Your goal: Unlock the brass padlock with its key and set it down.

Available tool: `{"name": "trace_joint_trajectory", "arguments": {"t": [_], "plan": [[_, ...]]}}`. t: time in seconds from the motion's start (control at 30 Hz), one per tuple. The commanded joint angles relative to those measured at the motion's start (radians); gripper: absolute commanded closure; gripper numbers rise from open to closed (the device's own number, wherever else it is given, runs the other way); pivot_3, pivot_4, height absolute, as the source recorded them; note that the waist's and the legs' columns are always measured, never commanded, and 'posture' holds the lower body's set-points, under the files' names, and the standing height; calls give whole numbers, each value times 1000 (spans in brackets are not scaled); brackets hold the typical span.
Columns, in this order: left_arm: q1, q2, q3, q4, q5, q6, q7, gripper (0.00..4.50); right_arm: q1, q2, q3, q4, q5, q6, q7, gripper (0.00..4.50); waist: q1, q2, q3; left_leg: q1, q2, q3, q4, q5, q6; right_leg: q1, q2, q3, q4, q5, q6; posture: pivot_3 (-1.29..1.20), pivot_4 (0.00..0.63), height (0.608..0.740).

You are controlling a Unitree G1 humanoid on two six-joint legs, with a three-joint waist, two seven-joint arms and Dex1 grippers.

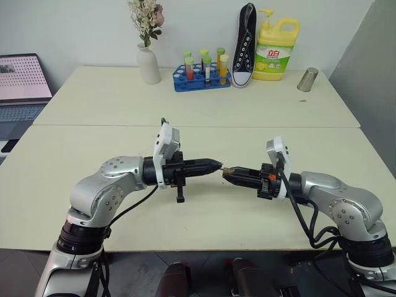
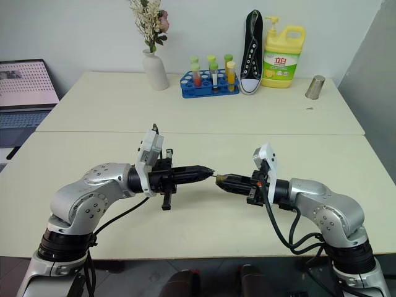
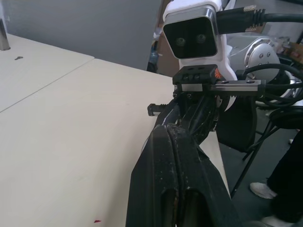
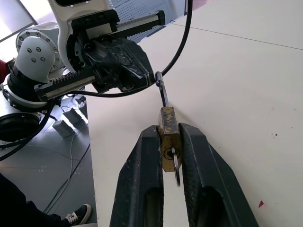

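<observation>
Black fingers of the left claw (image 2: pixel 209 170) are pressed shut on the tip of the thin silver shackle, as the right wrist view shows. Facing it, the right claw (image 2: pixel 221 179) is clamped on the brass padlock (image 4: pixel 169 137), held in the air above the cream tabletop (image 1: pixel 204 105). Key (image 4: pixel 175 163) sits in the keyhole at the body's near end. Shackle looks drawn out of the body, so unlocking is probably done or nearly so. Remaining: free the shackle, set the padlock down.
</observation>
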Motion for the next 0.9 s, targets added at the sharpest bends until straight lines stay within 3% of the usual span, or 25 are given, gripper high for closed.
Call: {"name": "trace_joint_trajectory", "arguments": {"t": [0.03, 0.4, 0.53, 0.67, 0.77, 0.9], "plan": [[-6, -5, 6, -20, 9, -28, -6, 4500, -4, 2, -7, -18, 7, -16, 9, 4326, 0, 0, 0, 0, 0, 0, 0, 0, 0, 0, 0, 0, 0, 0, 0, 0, 150, 740], [-10, 2, 33, -39, 31, -60, 2, 4500, -2, 8, -7, -18, 6, -13, -2, 4326, 0, 0, 0, 0, 0, 0, 0, 0, 0, 0, 0, 0, 0, 0, 0, 0, 150, 740], [20, 122, 13, -31, 236, -333, -111, 4500, 1, -2, -8, 17, -9, 14, -27, 4326, -3, 0, 0, 0, 0, 0, -1, 0, 0, 0, 0, 0, 0, 0, 0, 0, 150, 740], [92, 207, -30, 83, 441, -725, -222, 3621, -16, 2, -5, 48, 15, 81, -62, 4326, 0, 1, 0, 1, 0, 1, -1, 0, 0, -1, 0, 1, 0, -1, -1, 0, 150, 740], [132, 208, -34, 118, 472, -832, -243, 2660, -18, 3, -6, 60, 31, 136, -79, 4326, 1, 1, 0, 0, 0, 2, -1, 0, 0, -1, -1, 1, -1, -1, -2, 0, 150, 740], [164, 191, -31, 105, 462, -848, -231, 1309, -25, 45, -21, 98, 60, 234, -143, 4326, 1, 1, 0, -1, 0, 1, -1, 0, 0, -1, -5, 0, -1, -1, -1, 0, 150, 740]]}}
